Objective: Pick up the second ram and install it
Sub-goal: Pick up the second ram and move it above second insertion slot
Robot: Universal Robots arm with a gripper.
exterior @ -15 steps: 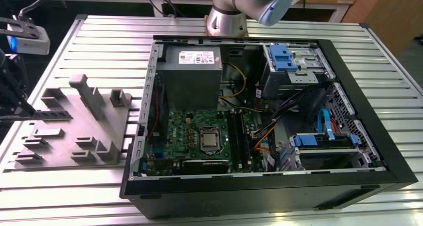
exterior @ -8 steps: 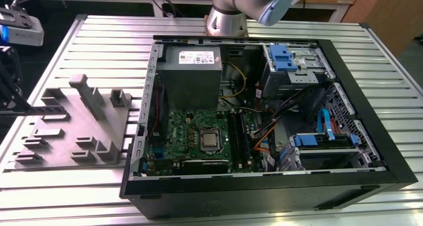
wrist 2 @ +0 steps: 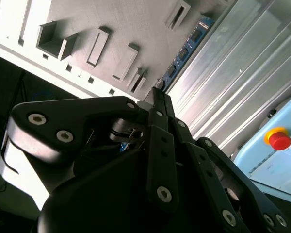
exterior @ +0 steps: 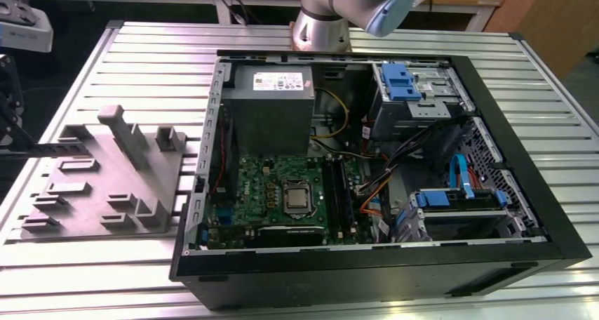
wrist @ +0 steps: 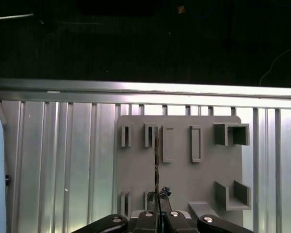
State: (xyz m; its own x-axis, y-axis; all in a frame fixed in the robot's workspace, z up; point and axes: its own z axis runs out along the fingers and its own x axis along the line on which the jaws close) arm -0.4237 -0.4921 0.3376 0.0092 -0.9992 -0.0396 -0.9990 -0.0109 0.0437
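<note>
Hand (wrist 2: 158,93) pinching the second ram (wrist 2: 185,48) over the grey holder block (wrist: 184,179)
Fingers pressed together on one end of the blue-green strip, seen edge-on in the first wrist view; the block lies on the ribbed tabletop (wrist: 48,160) near its edge; in the exterior view, the open computer case (exterior: 534,187) stands beside the block.

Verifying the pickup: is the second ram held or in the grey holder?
Held. In both wrist views the end effector is shut on one end of the second ram, which sticks out above the grey holder.
</note>
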